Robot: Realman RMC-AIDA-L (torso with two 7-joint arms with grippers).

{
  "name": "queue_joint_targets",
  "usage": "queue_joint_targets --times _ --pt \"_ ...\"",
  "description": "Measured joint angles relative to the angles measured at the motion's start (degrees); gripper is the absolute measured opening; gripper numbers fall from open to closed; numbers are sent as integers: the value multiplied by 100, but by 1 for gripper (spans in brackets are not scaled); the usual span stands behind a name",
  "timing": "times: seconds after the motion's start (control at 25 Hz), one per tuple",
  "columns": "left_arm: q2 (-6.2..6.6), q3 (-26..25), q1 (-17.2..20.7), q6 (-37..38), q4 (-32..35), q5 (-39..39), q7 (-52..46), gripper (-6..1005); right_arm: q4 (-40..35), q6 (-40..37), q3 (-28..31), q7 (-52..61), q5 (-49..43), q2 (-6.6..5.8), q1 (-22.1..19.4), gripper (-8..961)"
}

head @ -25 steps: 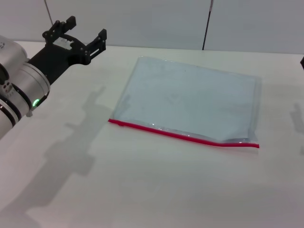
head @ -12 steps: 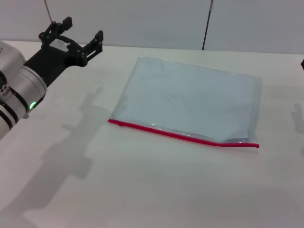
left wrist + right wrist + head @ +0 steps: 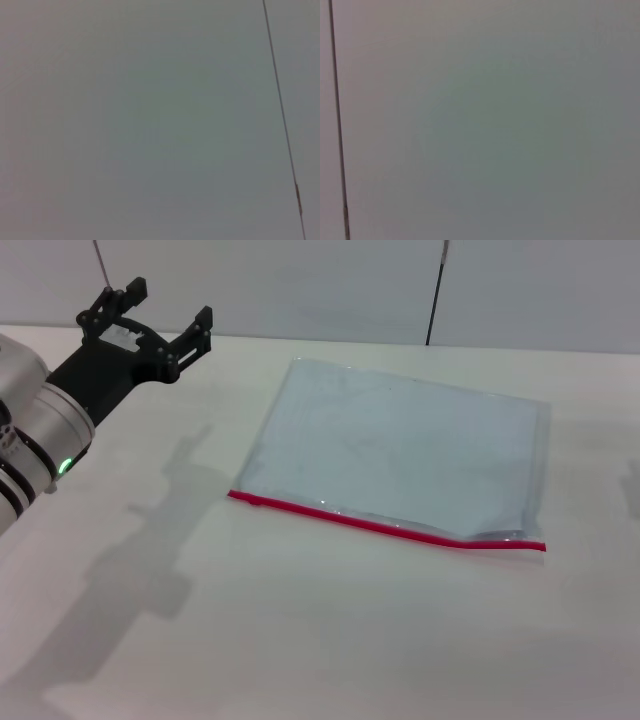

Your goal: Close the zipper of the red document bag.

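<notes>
The red document bag (image 3: 400,450) lies flat on the white table, a translucent pale bluish pouch right of centre in the head view. Its zipper (image 3: 385,525) is the thin red strip along the near long edge; I cannot make out the slider. My left gripper (image 3: 160,310) hovers open at the far left, raised above the table and well apart from the bag. The right gripper is out of view. Both wrist views show only a plain grey wall with a thin dark seam.
The white table (image 3: 300,640) stretches around the bag. A grey wall with a dark vertical seam (image 3: 436,290) stands behind the table's far edge. My left arm's shadow (image 3: 165,540) falls on the table left of the bag.
My left gripper has drawn back a little toward the far left, away from the bag. The dark bit of the right arm at the right edge has left the view. The bag has not moved.
</notes>
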Motion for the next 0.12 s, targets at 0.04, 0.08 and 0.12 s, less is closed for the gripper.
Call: queue_joint_targets --times 0.04,0.08,0.12 --pt "0 0 -1 0 -5 0 1 860 2 0 0 0 1 0 2 741" --pt "0 0 -7 -2 -23 0 3 860 8 0 0 0 2 -1 7 741" --pt "0 0 -15 -4 -40 0 4 860 16 0 0 0 3 -1 14 741"
